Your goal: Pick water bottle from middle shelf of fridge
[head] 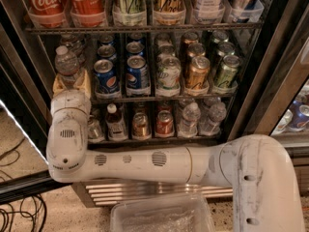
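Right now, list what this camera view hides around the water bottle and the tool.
- Camera view: the tool, at the left end of the middle shelf by the water bottle; its wrist hides its grip.
- Camera view: the water bottle's base, behind the tool.
- Camera view: Coca-Cola cans, tops cut by the upper edge.

One high, close view faces fridge (264, 81), end effector (71, 84) at left
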Robot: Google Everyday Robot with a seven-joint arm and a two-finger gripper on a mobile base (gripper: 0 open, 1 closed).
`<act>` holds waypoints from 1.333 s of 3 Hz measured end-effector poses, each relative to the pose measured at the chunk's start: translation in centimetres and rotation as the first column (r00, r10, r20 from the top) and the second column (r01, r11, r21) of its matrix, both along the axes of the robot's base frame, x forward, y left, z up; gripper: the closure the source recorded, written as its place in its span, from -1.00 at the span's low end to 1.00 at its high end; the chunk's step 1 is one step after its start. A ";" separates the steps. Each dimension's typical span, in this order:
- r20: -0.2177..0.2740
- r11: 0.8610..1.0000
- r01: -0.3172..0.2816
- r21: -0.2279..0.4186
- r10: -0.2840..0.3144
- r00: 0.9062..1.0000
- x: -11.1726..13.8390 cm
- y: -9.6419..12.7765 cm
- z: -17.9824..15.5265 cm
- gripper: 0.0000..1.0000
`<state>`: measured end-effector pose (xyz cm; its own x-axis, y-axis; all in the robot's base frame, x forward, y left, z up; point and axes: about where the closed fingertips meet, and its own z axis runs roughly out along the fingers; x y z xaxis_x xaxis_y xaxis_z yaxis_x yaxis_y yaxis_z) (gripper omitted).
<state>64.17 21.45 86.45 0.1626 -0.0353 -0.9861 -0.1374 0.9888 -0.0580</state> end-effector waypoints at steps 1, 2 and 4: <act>0.033 1.000 0.007 -0.030 -0.006 0.999 -0.4 0.2 -0.2 1.00; 0.055 0.999 0.008 -0.052 -0.005 0.998 -0.5 0.5 -0.6 1.00; 0.074 0.998 -0.003 -0.059 0.008 0.997 -0.8 1.1 -0.3 1.00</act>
<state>63.35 22.51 86.16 0.2355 -0.0920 -0.9675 -0.1358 0.9826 -0.1265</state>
